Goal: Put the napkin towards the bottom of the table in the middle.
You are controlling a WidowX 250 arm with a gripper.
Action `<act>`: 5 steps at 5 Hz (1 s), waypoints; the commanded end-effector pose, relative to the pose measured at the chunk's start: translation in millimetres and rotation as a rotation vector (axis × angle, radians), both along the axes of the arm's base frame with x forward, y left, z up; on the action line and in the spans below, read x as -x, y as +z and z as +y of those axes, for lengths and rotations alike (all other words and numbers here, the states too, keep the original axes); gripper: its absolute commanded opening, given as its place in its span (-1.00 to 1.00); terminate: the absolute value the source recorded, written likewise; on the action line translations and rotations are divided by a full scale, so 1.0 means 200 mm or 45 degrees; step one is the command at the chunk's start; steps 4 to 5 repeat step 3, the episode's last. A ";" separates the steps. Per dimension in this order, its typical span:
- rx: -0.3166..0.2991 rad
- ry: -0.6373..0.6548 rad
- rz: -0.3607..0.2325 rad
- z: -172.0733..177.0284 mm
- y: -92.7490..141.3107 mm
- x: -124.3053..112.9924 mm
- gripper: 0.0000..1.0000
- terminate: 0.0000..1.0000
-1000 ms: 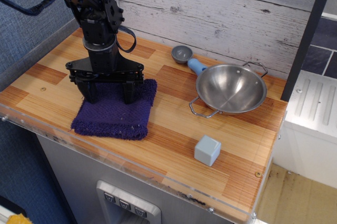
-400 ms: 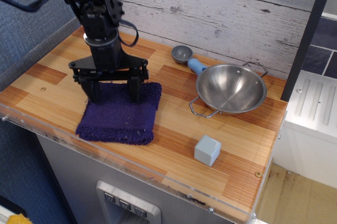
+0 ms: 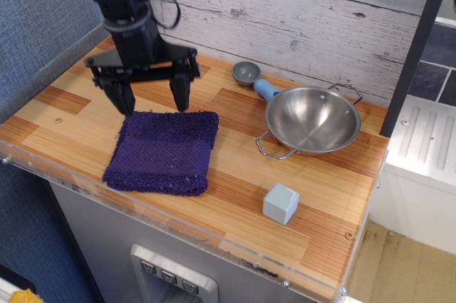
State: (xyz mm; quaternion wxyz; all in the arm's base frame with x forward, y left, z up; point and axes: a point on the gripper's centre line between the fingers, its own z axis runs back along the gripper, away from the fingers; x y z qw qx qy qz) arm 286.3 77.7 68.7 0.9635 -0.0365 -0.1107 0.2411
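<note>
The dark navy-purple knitted napkin (image 3: pixel 164 151) lies flat on the striped wooden table (image 3: pixel 235 175), near the front edge and left of the middle. My gripper (image 3: pixel 152 101) hangs just above the napkin's far edge. Its two black fingers (image 3: pixel 179 93) are spread wide, open and empty, and no longer touch the cloth.
A steel bowl (image 3: pixel 311 119) with wire handles stands at the right. A blue-handled scoop (image 3: pixel 254 80) lies behind it by the plank wall. A pale grey cube (image 3: pixel 280 203) sits near the front right. A clear acrylic rim (image 3: pixel 214 239) lines the front edge. A white appliance (image 3: pixel 420 153) stands to the right.
My gripper has lifted off the napkin and risen almost straight up. The napkin had shifted slightly right and now lies released on the table.
</note>
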 end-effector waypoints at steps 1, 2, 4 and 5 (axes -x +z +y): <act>0.000 -0.003 -0.172 0.01 0.21 -0.02 1.00 -1.00; 0.000 -0.003 -0.172 0.01 0.21 -0.02 1.00 -1.00; 0.000 -0.003 -0.172 0.01 0.21 -0.02 1.00 1.00; 0.000 -0.003 -0.172 0.01 0.21 -0.02 1.00 1.00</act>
